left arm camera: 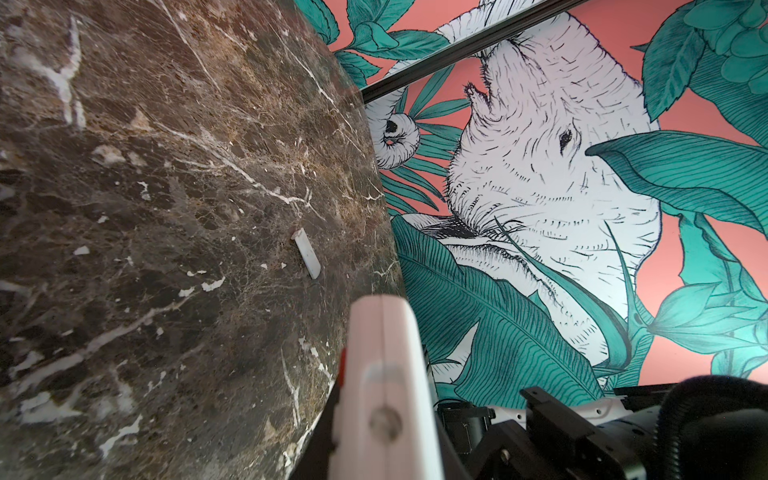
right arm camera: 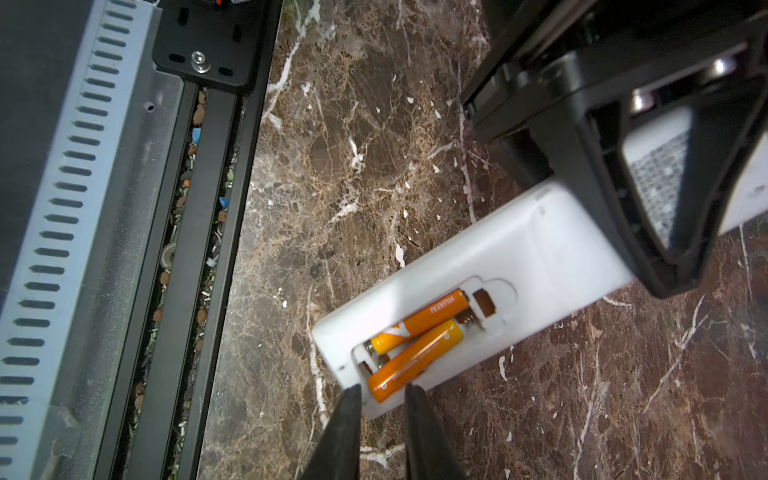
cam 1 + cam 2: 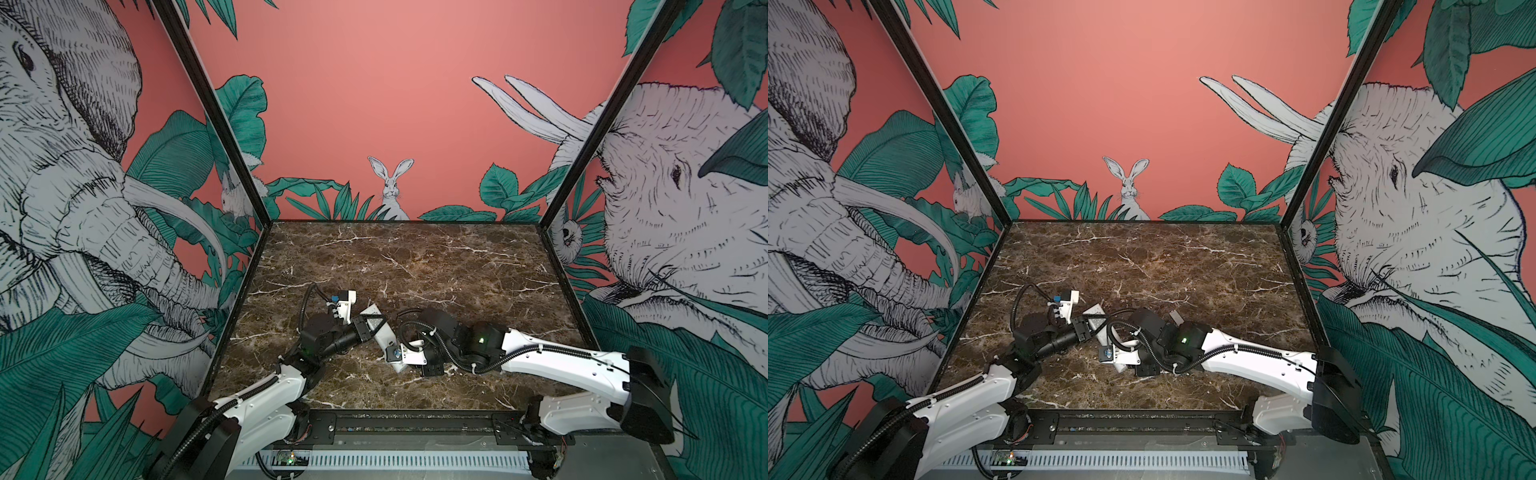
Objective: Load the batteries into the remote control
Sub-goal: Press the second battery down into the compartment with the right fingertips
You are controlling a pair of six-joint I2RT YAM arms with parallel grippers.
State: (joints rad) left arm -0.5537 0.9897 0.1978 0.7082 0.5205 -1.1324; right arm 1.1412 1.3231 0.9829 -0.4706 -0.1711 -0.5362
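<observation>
Clamping across the white remote control, the left hand is clenched on the body a little past the battery bay, and the left wrist view shows the remote edge-on between its fingers. In both top views the remote lies on a slant near the front middle of the brown marble counter, between the two arms, with much of it hidden by the wrists; whether it rests on the stone or is held just above it I cannot tell. Its plain back faces up and the bay is uncovered, with both orange batteries inside. The seated battery, printed HUATAI, lies flat along the bay. The tilted battery lies askew beside it and touching it, one end down by the spring contacts and the other riding up over the bay's rim at the remote's end. The right hand has its two black fingertips set narrowly apart on either side of that raised end; a sliver of white plastic shows at each side, so I cannot tell if they are pressing it or only flanking it. A small white oblong lid lies flat on the counter, well apart from the remote. A grey slotted cable duct runs along the front edge.
</observation>
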